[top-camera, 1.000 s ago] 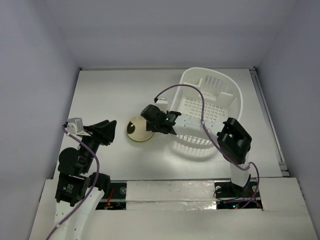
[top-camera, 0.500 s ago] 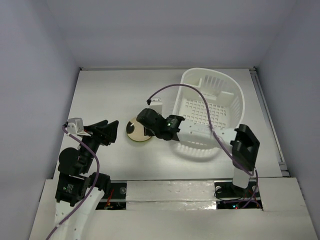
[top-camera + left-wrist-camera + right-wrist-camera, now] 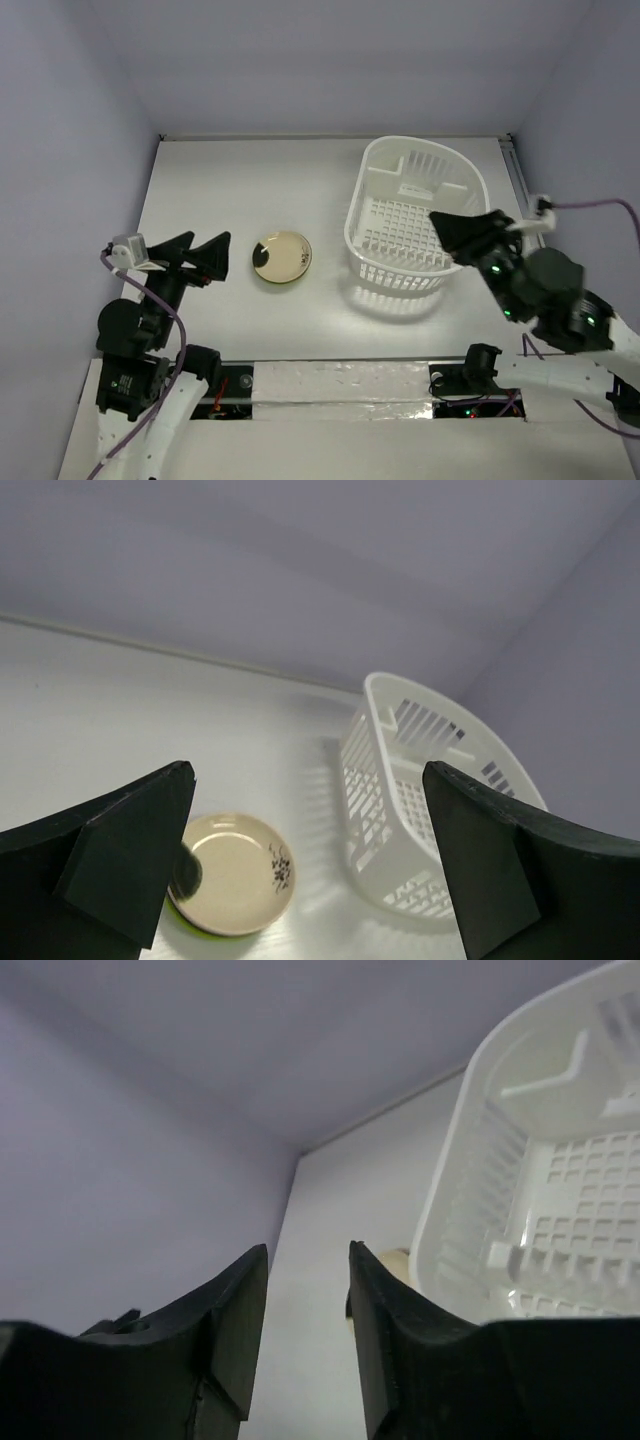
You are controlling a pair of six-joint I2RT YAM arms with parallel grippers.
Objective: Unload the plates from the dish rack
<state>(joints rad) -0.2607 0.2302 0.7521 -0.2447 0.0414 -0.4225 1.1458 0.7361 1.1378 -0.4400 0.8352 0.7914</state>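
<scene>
We find the dish rack (image 3: 415, 141) standing on the right half of the table (image 3: 220, 190), its far end close to the far edge. The plates (image 3: 281, 257) sit stacked left of the rack, apart from it, near the table's middle.

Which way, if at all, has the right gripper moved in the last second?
Yes: the right gripper withdrew rightward from beside the plate, across the dish rack, to its right side.
</scene>
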